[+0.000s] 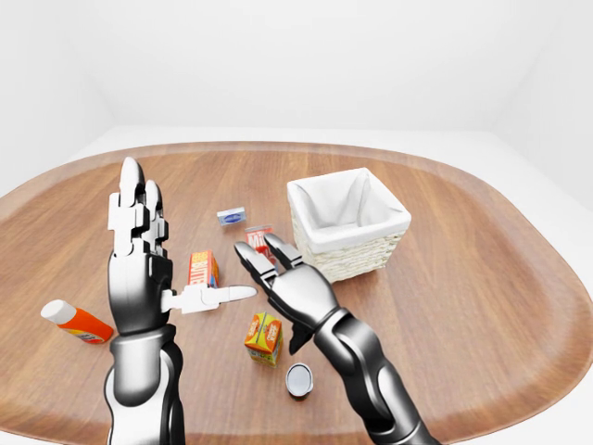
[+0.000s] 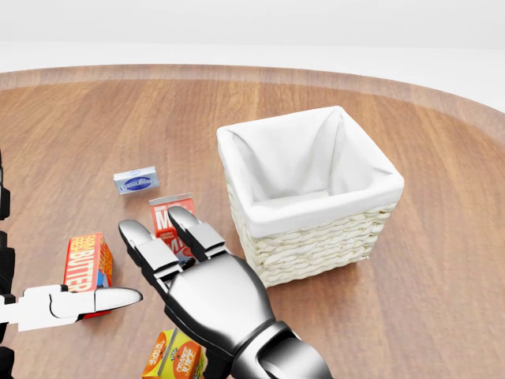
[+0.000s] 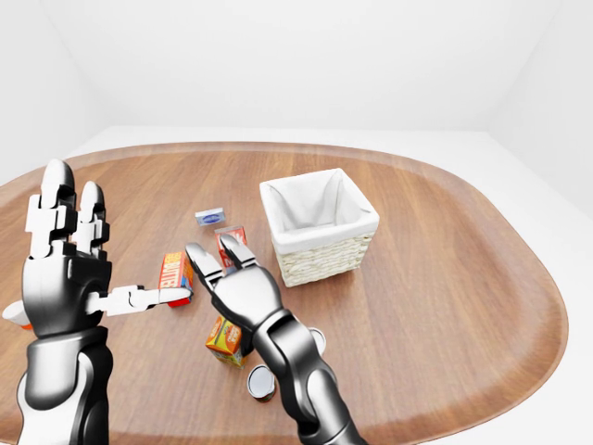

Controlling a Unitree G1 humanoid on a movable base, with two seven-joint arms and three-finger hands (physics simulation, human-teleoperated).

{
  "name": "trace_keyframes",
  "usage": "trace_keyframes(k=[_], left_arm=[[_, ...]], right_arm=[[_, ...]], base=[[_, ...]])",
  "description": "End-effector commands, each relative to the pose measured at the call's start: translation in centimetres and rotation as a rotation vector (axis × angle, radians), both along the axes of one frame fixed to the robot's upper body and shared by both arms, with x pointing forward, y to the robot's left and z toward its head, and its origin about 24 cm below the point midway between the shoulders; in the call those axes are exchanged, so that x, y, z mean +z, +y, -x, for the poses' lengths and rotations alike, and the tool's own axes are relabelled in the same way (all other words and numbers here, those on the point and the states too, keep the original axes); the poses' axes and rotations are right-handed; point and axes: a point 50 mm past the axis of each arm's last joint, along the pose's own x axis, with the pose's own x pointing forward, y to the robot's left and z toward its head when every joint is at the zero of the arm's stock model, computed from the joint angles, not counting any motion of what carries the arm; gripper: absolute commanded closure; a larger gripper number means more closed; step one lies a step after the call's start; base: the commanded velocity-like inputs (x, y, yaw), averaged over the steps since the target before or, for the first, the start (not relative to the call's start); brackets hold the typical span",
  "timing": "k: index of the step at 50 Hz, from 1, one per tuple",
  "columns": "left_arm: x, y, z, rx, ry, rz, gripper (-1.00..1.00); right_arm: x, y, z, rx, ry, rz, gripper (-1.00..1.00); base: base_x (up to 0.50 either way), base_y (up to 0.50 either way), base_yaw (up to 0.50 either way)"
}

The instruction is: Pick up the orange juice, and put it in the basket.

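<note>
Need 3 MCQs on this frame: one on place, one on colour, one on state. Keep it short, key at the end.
1. In the left-eye view, where does the orange juice carton stand relative to the basket?
A. Inside it
B. Lower left of it, on the table
C. Upper right of it

2. What colour is the basket's lining?
A. White
B. Blue
C. Black

3. What state is the right hand in?
A. Shut on the orange juice
B. Shut on the basket rim
C. Open, holding nothing

Key:
1 B: the carton stands on the wooden table, below and left of the basket, which holds nothing that shows.
2 A: white cloth folds over the woven wall.
3 C: its fingers are spread above the cartons and grip nothing; the left hand is open too, raised at the left.
</note>
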Motion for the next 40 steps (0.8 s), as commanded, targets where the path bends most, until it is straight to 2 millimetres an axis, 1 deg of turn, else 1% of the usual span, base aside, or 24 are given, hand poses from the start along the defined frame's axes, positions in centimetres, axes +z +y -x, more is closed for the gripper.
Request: trace_keyframes(k=[1, 11, 21, 27, 40], left_arm=[[-0.1, 0.1, -0.1, 0.001, 0.005, 0.0, -1.0], [-0.3, 0.2, -0.3, 0.002, 0.015, 0.003, -1.0], [-0.2, 0.0, -0.1, 0.001, 0.01, 0.004, -1.0], [-0.3, 0.1, -0.2, 0.001, 0.014, 0.005, -1.0], [-0.2, 0.1, -0.1, 0.0, 0.01, 0.005, -1.0]], right_arm=[[-1.3, 0.4, 0.2, 0.004, 0.029, 0.015, -1.0], [-2.8, 0.6, 0.2, -0.001, 0.064, 0.022, -1.0], [-3.7, 0.7, 0.2, -0.004, 0.083, 0.023, -1.0], [-4.4, 1.0, -0.1, -0.009, 0.095, 0.026, -1.0], [-4.9, 1.4, -0.9, -0.015, 0.107, 0.025, -1.0]], base=[[0.0, 0.0, 0.0], [0.0, 0.0, 0.0], [0.0, 0.0, 0.0], [0.0, 0.0, 0.0], [0.0, 0.0, 0.0]])
